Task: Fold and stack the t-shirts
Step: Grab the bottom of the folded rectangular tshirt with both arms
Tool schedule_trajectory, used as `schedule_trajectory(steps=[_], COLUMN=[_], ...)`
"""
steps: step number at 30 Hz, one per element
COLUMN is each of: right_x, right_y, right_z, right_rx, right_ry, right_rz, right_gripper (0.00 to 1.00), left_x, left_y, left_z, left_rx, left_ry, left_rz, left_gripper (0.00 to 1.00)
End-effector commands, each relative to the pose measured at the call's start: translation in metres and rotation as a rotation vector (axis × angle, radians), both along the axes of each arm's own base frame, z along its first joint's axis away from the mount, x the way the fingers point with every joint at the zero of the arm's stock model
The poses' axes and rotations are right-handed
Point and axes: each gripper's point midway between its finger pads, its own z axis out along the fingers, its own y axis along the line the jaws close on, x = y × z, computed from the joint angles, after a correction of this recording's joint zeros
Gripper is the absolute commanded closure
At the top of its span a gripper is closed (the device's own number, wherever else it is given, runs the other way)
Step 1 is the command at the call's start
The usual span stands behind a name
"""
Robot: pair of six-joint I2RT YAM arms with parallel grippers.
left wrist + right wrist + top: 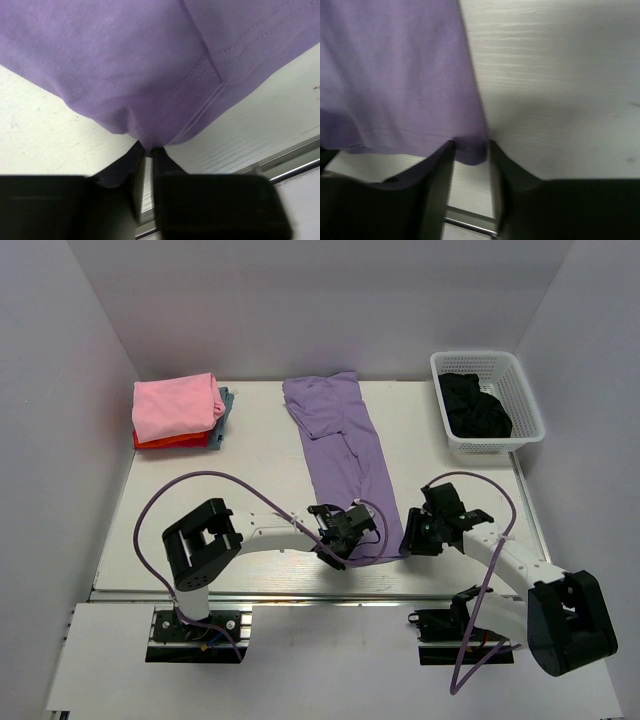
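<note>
Folding the lavender t-shirt (340, 445), which lies as a long strip down the table (200, 510). Left gripper (148, 150) is pinched tight on one near hem corner. Right gripper (470, 146) straddles the other corner, clamping unconfirmed. Next move, as judged: carry both corners evenly toward the collar.

The left arm (265, 535) and the right arm (515, 562) have white tube links between black, blocky joints. A thin purple cable (200, 476) loops behind the left hand (350, 552), and a second cable (470, 473) loops behind the right hand (408, 545). The fingers (215, 205) are flat, matte black and narrow at the tips.
</note>
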Motion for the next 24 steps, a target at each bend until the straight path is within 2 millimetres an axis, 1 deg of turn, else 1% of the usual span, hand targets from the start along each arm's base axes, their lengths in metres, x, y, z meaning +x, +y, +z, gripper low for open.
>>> schedule_trajectory(steps=[1,2,3,4,5,6,7,8,9,10,11,12,14,15,16,17,19,21,22,23,24], right_x=[0.001,0.003,0.002,0.000,-0.009,-0.010,-0.021,-0.031,-0.039,-0.049,-0.052,-0.065,-0.077,-0.083,-0.086,-0.094,-0.086,-0.068,-0.058,-0.053,-0.037], right_y=[0.022,0.025,0.027,0.031,0.037,0.042,0.049,0.054,0.055,0.054,0.051,0.047,0.046,0.052,0.053,0.053,0.055,0.059,0.063,0.065,0.065], right_z=[0.002,0.003,0.002,0.004,0.006,0.013,0.018,0.022,0.027,0.029,0.031,0.029,0.028,0.033,0.033,0.027,0.025,0.031,0.039,0.042,0.050], right_rx=[0.118,0.131,0.141,0.155,0.195,0.226,0.282,0.328,0.350,0.350,0.345,0.331,0.342,0.394,0.406,0.415,0.407,0.398,0.405,0.403,0.382], right_ry=[0.001,-0.010,-0.010,-0.008,0.024,0.000,0.022,0.042,0.044,0.061,0.055,0.096,0.111,0.124,0.130,0.141,0.105,0.039,-0.004,-0.026,-0.071], right_rz=[0.053,0.067,0.093,0.119,0.145,0.180,0.223,0.249,0.276,0.286,0.290,0.313,0.328,0.354,0.360,0.376,0.377,0.376,0.376,0.380,0.361], right_gripper=[0.64,0.72,0.87,1.00,1.00,1.00,1.00,1.00,1.00,1.00,1.00,1.00,1.00,1.00,1.00,1.00,1.00,1.00,1.00,1.00,1.00], left_x=[0.005,0.005,0.004,0.002,-0.001,-0.003,-0.006,-0.011,-0.016,-0.020,-0.030,-0.034,-0.045,-0.047,-0.049,-0.048,-0.046,-0.036,-0.034,-0.028,-0.021], left_y=[-0.008,-0.004,-0.002,0.001,0.008,0.012,0.017,0.029,0.035,0.038,0.049,0.051,0.052,0.050,0.050,0.047,0.042,0.038,0.034,0.034,0.028], left_z=[0.011,0.011,0.010,0.010,0.012,0.017,0.020,0.022,0.023,0.030,0.026,0.027,0.027,0.031,0.031,0.031,0.035,0.037,0.042,0.043,0.047], left_rx=[-0.017,-0.002,0.009,0.016,0.038,0.043,0.054,0.086,0.093,0.076,0.096,0.087,0.068,0.053,0.049,0.039,-0.001,-0.034,-0.060,-0.066,-0.086], left_ry=[-0.029,-0.033,-0.029,-0.021,-0.012,-0.005,0.003,0.019,0.033,0.039,0.079,0.092,0.140,0.149,0.160,0.156,0.139,0.112,0.101,0.084,0.057], left_rz=[0.008,0.011,0.011,0.025,0.025,0.038,0.046,0.057,0.055,0.051,0.044,0.049,0.035,0.031,0.028,0.027,0.024,0.033,0.031,0.055,0.060], left_gripper=[0.82,0.88,0.96,1.00,1.00,1.00,1.00,1.00,1.00,1.00,1.00,1.00,1.00,1.00,1.00,1.00,1.00,1.00,1.00,1.00,1.00])
